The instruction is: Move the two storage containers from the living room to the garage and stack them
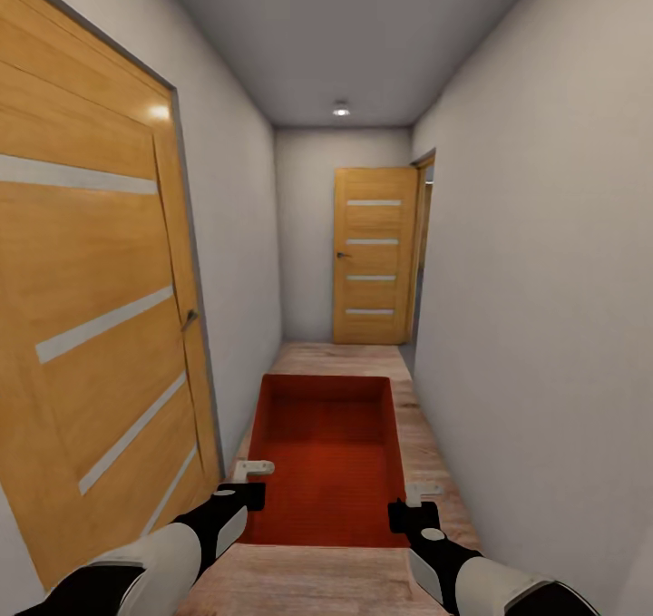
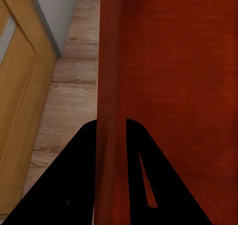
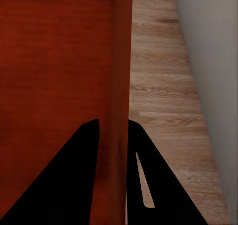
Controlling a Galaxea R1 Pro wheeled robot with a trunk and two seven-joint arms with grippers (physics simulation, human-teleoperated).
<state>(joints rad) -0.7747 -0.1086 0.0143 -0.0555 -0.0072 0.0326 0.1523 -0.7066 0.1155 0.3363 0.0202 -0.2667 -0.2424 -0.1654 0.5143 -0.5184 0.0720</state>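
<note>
An orange-red storage container (image 1: 326,457) is held out in front of me above a light wood plank hallway floor, open side up, with nothing inside. My left gripper (image 1: 251,482) is shut on its left wall (image 2: 108,86), one finger on each side of the thin wall. On the opposite side, my right gripper (image 1: 415,502) is shut on the right wall (image 3: 121,76) in the same way. In the left wrist view my left gripper (image 2: 110,128) straddles the wall; in the right wrist view my right gripper (image 3: 114,128) does too.
I am in a narrow corridor with white walls. A large wooden door (image 1: 91,308) stands close on the left. Another wooden door (image 1: 372,253) stands open in front of the far end wall, with a doorway (image 1: 423,235) beside it on the right. The right wall (image 1: 544,326) is near.
</note>
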